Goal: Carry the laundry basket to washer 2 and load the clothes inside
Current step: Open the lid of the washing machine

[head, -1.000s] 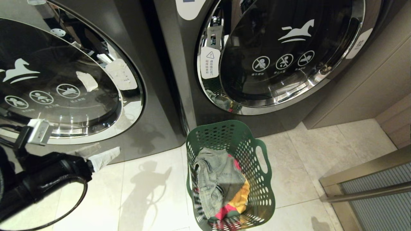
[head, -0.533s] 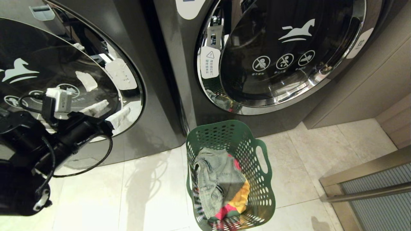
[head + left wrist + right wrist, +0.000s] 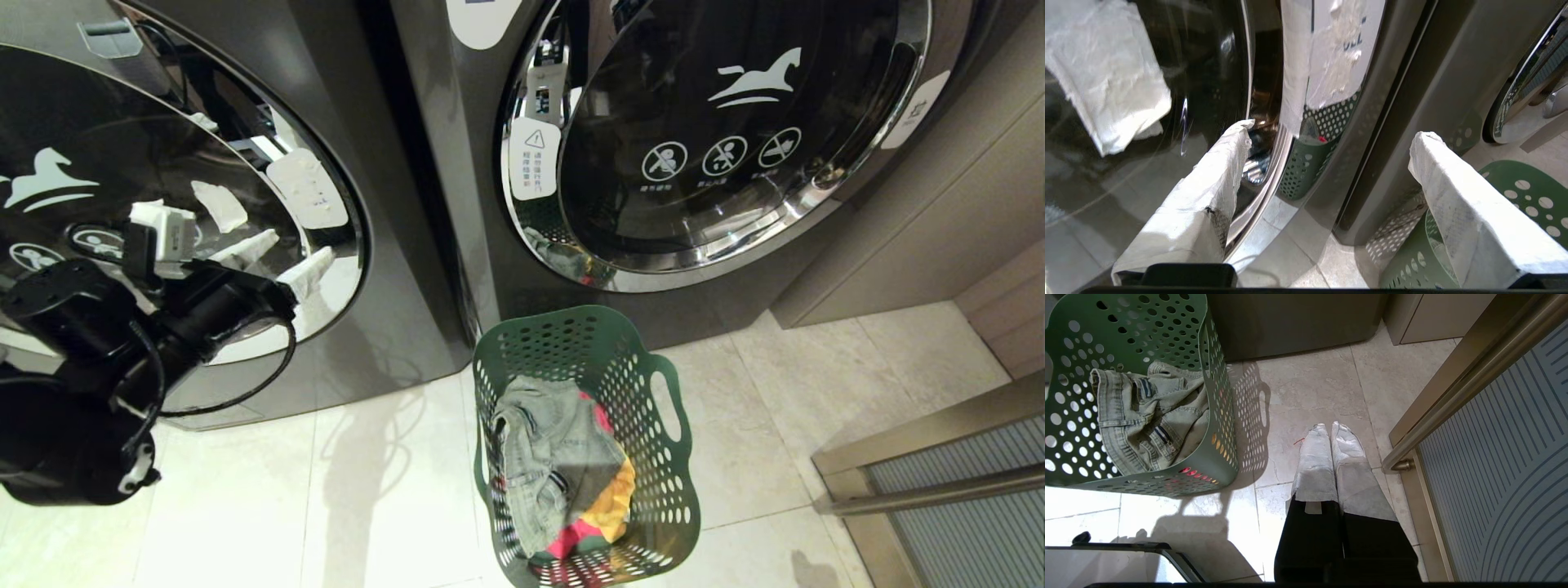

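Your left gripper (image 3: 294, 261) is spread wide and empty. It sits at the right edge of the chrome-ringed round glass door (image 3: 163, 204) of the dark grey left-hand washer (image 3: 392, 269), one paper-wrapped finger (image 3: 1224, 171) close against the door's rim. Your right gripper (image 3: 1329, 430) is closed on nothing and hangs over the pale floor tiles (image 3: 816, 392), to the right of the basket.

The dark green perforated plastic laundry basket (image 3: 571, 314) stands on the floor near the foot of the two machines, in front of the left part of the dark grey right-hand washer (image 3: 735, 147). The clothes are all inside it: a faded denim piece (image 3: 547, 457) on top, a red garment (image 3: 571, 539) and a yellow-orange one (image 3: 612, 498) beneath.

Watch three things:

- **Wrong machine.** No number label is readable here, so you could open the wrong washer. Check the label before you pull.
- **Poor grip.** The rim is curved and polished, and the wrapped fingers may slide off it if they close too shallow.
- **Door swing.** I cannot tell which way this door swings. If it swings toward the basket, it may knock it, because the basket sits close by.
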{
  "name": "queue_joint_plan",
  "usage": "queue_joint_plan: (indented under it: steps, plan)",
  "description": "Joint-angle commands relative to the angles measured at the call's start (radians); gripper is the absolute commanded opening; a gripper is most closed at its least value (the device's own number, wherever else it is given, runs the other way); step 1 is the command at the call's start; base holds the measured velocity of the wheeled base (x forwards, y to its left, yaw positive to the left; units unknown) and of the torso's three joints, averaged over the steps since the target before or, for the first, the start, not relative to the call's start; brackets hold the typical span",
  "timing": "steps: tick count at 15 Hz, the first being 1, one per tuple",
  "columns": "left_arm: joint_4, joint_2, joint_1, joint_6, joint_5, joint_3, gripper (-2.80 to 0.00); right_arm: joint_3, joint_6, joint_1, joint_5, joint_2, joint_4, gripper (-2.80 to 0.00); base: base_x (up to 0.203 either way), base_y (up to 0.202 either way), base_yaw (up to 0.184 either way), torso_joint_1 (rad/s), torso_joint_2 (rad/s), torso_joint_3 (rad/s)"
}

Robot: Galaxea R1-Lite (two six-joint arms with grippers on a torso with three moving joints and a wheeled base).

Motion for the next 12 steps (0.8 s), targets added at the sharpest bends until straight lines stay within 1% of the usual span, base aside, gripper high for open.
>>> queue_joint_plan:
  steps: [1, 3, 6, 9, 12]
  plan:
    - [-0.009, -0.002, 0.0, -0.005, -0.022, -0.028, 0.0, 0.0, 0.0, 0.0, 0.001, 0.001, -0.001, -2.8, 0.0, 0.0, 0.0, 0.0, 0.0, 0.0]
    - [-0.009, -0.009, -0.004, -0.004, -0.04, -0.044, 0.0, 0.0, -0.001, 0.0, 0.001, 0.0, -0.001, -2.8, 0.0, 0.0, 0.0, 0.0, 0.0, 0.0]
    - [-0.007, -0.028, -0.012, -0.005, -0.041, -0.046, 0.0, 0.0, 0.0, 0.0, 0.001, 0.001, -0.001, -2.8, 0.0, 0.0, 0.0, 0.0, 0.0, 0.0]
    - [0.029, -0.063, -0.033, -0.004, -0.043, -0.047, 0.0, 0.0, 0.0, 0.0, 0.001, 0.0, -0.001, -2.8, 0.0, 0.0, 0.0, 0.0, 0.0, 0.0]
    - [0.031, -0.058, -0.046, -0.004, -0.041, -0.063, 0.0, 0.0, -0.001, 0.0, 0.001, 0.001, -0.001, -2.8, 0.0, 0.0, 0.0, 0.0, 0.0, 0.0]
